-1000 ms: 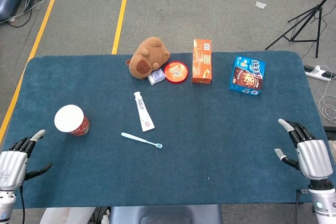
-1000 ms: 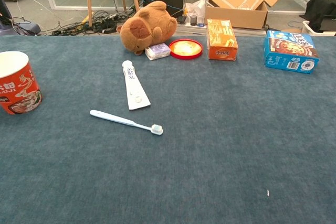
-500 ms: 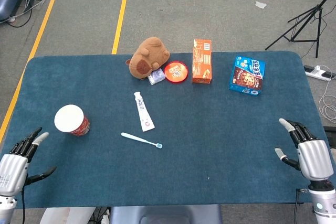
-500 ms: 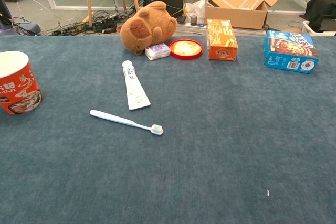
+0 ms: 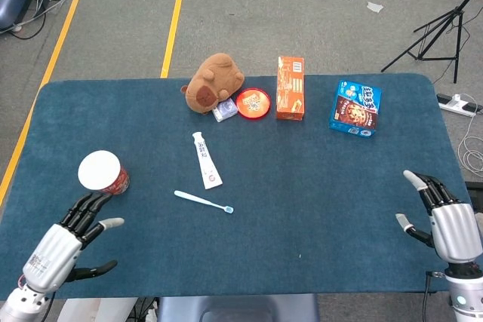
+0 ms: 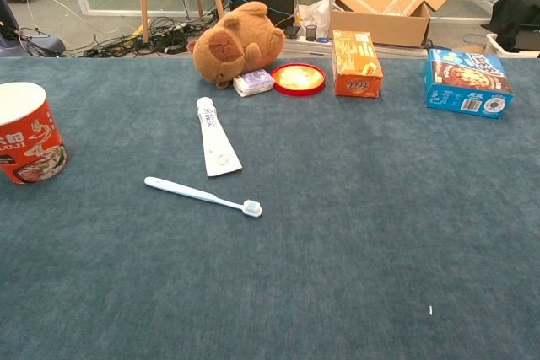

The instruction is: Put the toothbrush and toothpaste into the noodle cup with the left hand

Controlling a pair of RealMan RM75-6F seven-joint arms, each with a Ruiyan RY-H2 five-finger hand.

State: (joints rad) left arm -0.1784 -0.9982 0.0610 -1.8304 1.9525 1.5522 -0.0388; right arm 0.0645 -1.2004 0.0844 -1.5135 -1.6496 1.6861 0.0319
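The dark blue felt-covered table carries all items. Along its far edge stand a brown plush animal, a blue biscuit box, an orange carton, a round red-rimmed tin and a small white-and-purple packet; they sit well apart from the working area, judged to be bystanders to the task.

The red noodle cup with a white open mouth stands upright near the table's left side, mouth upward, which suits dropping items in from above.

The left hand hovers at the near left corner, fingers spread and holding nothing, fingertips directed toward the cup. The right hand sits at the near right edge, fingers apart, empty; judged idle, as the task assigns the work to the left.

The white toothpaste tube lies flat mid-table, long axis running near-to-far, cap toward the far edge, crimped end toward the robot.

The pale blue toothbrush lies flat just nearer than the tube, apart from it, long axis left-to-right, bristle head at the right, handle end toward the cup. Neither item is in the cup yet.
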